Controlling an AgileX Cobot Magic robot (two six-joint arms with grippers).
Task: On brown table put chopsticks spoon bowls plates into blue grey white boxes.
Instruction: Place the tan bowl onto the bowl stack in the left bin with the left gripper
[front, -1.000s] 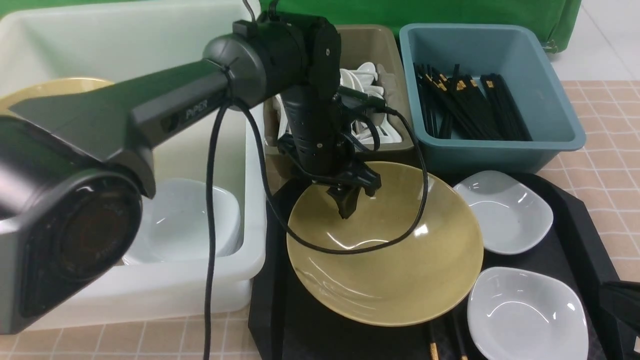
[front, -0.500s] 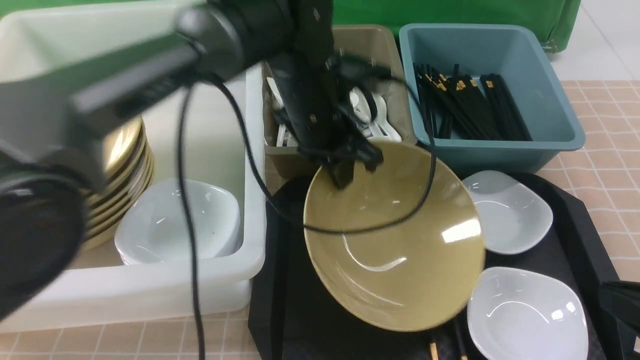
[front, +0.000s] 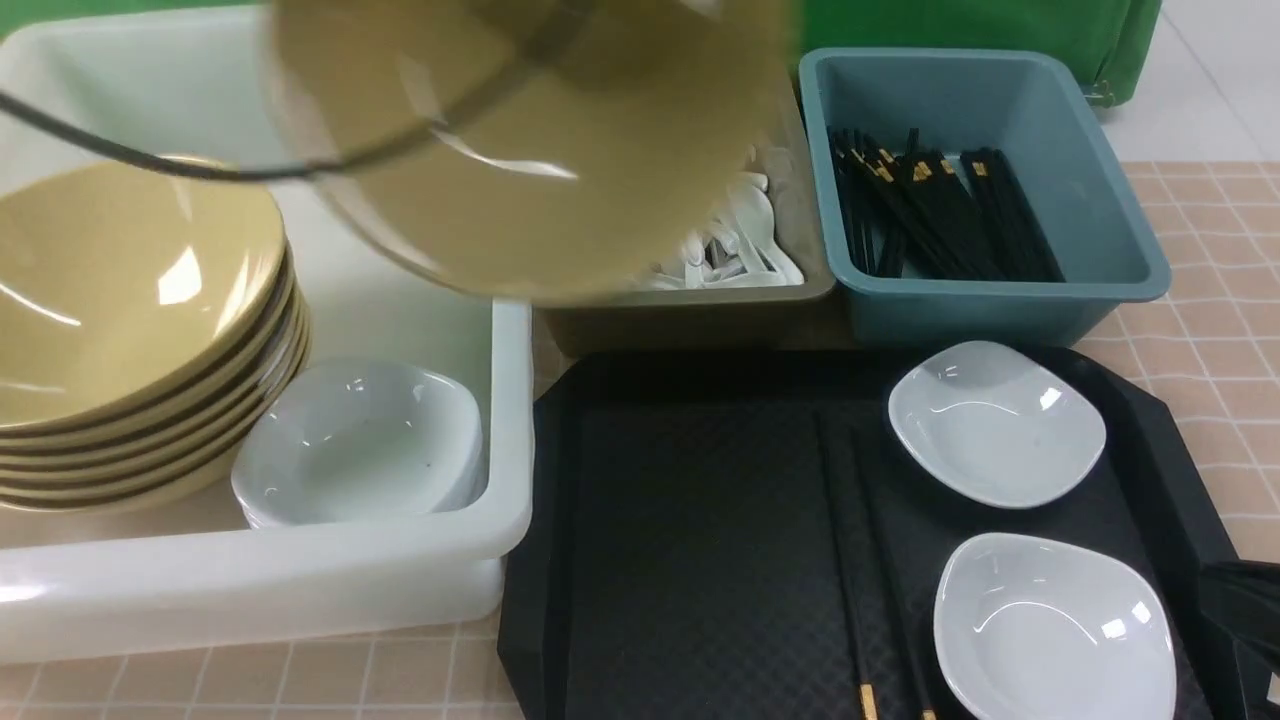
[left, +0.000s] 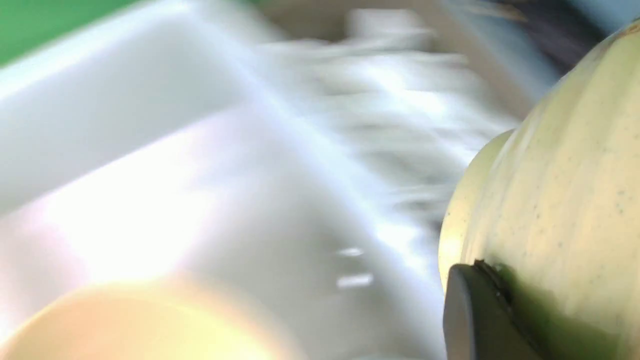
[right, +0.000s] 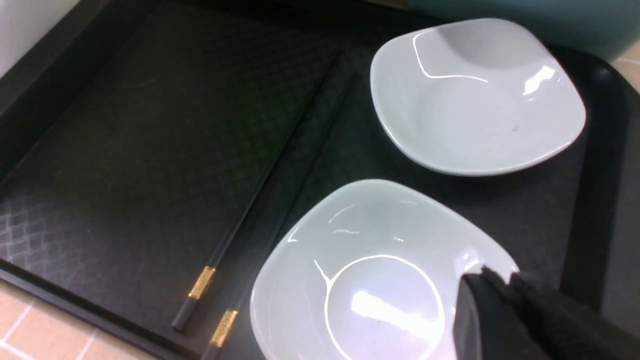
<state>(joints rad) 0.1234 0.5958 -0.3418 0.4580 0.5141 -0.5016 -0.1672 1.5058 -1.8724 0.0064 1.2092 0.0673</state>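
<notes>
A mustard-yellow bowl (front: 530, 150) hangs blurred in the air over the white box (front: 300, 570) and the grey box (front: 700, 310). My left gripper (left: 487, 270) is shut on its rim (left: 550, 200); one finger shows, the other is behind the bowl. Two white plates (front: 1000, 420) (front: 1050, 630) and a pair of chopsticks (front: 860, 560) lie on the black tray (front: 680, 520). My right gripper (right: 500, 277) hovers at the near plate's (right: 370, 280) right rim, jaws almost together, nothing between them.
The white box holds a stack of yellow bowls (front: 120, 300) and white plates (front: 360, 440). Spoons (front: 735, 250) fill the grey box. The blue box (front: 1000, 300) holds black chopsticks (front: 930, 210). The brown table (front: 1220, 250) shows at the right.
The left gripper closed on the bowl, lifted it off the tray and swung it up and left, uncovering the chopsticks. The right gripper has stayed in place.
</notes>
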